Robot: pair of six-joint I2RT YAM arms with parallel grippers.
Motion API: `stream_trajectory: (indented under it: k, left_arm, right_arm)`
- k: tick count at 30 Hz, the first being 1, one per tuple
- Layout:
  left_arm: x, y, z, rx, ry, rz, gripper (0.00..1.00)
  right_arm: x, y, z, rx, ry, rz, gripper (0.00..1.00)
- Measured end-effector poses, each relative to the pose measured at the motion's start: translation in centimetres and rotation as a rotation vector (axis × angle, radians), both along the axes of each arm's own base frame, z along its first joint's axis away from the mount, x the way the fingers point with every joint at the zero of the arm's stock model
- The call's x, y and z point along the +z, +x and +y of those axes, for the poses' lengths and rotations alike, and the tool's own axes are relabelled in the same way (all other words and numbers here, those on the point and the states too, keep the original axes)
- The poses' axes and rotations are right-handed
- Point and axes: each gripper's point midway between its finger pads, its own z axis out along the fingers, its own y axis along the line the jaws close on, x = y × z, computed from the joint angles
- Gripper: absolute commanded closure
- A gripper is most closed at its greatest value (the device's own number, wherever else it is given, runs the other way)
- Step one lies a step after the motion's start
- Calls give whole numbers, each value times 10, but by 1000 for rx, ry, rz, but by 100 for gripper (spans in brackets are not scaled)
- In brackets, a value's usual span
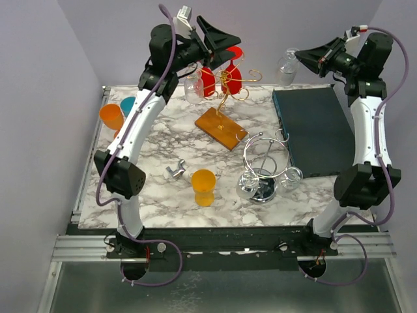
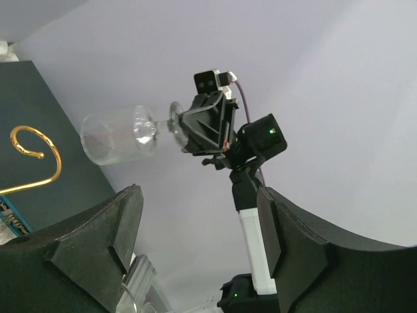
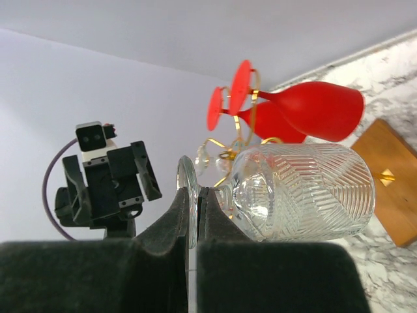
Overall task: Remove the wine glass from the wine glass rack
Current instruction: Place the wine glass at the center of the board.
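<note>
Hanging upside down in the air, the clear wine glass (image 1: 287, 65) is held off the rack (image 1: 221, 127) and well apart from it, above the far edge of the tabletop (image 1: 163, 140). It is pinched by the right claw (image 3: 193, 215), whose fingers are closed tight, edge-on, upon the thin foot of the glass. The left claw (image 2: 195, 208) is spread wide and nothing is held in it. A slip is judged the main risk: the heavy bowl is carried upside down from a narrow grip on the foot alone, so it could be made to pivot or drop by a quick swing or a tilt, onto the tabletop or the dark box (image 1: 313, 130) nearby. The red glasses (image 1: 207, 81) hung on the rack could also be knocked, since the left arm is raised close beside them. The pinch on the foot is shown in all three views. The gap between glass and rack is shown only from above. The emptiness of the left claw is made plain in all three views.
</note>
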Motion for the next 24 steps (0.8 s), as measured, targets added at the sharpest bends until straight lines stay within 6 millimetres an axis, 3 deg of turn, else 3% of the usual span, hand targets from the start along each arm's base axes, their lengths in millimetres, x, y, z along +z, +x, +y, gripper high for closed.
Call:
stream_trajectory:
  k: [5,10,18,24]
  left_arm:
    - [19,-28,24,5,9,-79,21]
    - [14,-54,38,-28,9,-119,21]
    - [1,-67,60,-67,-20,-156,17]
    - [19,-85,78,-80,-72,-234,15]
  right_arm:
    - [50,-29,8,21,26,-94,99]
    - [86,-56,28,92,77,-161,99]
    - [139,-97,104,321,167,-266,99]
    - [152,-113,143,459,250,-272,100]
